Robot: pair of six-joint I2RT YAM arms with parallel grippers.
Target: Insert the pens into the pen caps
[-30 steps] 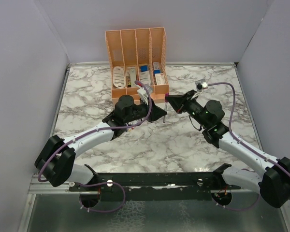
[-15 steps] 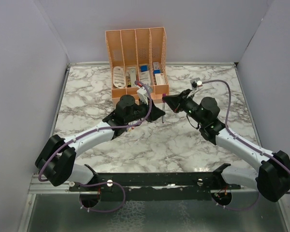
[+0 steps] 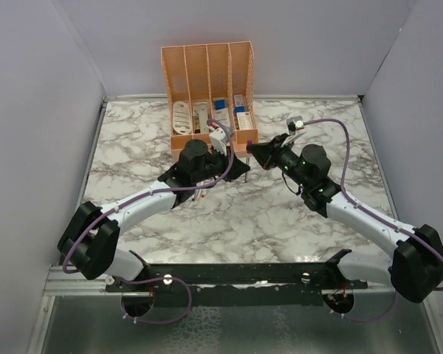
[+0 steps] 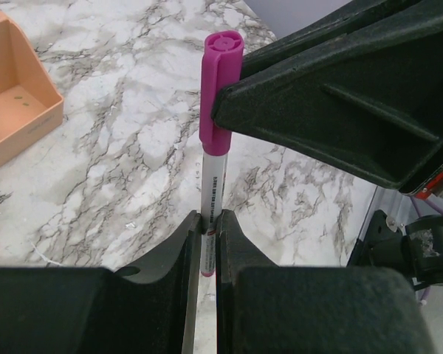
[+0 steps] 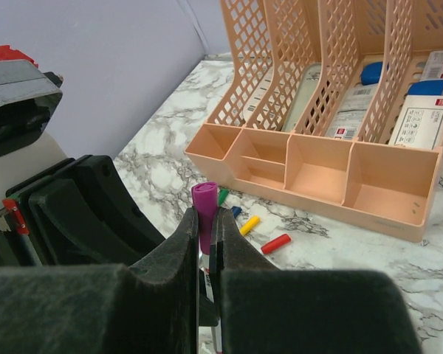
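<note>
My left gripper (image 4: 207,221) is shut on the lower end of a grey-white pen (image 4: 213,181) and holds it upright. A magenta cap (image 4: 219,88) sits over the pen's top end. My right gripper (image 5: 205,217) is shut on that magenta cap (image 5: 204,205). In the top view the left gripper (image 3: 242,168) and right gripper (image 3: 253,150) meet in front of the organiser. Green (image 5: 223,196), blue (image 5: 236,211), yellow (image 5: 249,224) and red (image 5: 276,243) caps lie on the marble. The other pens are partly hidden.
A peach organiser (image 3: 209,88) stands at the back, its low front trays (image 5: 317,158) just beyond the loose caps; stubby white and blue items sit in its slots. Grey walls close the marble table (image 3: 148,140) on three sides.
The right gripper with the magenta cap has moved slightly left. The left gripper has shifted slightly toward the organiser with the pen.
</note>
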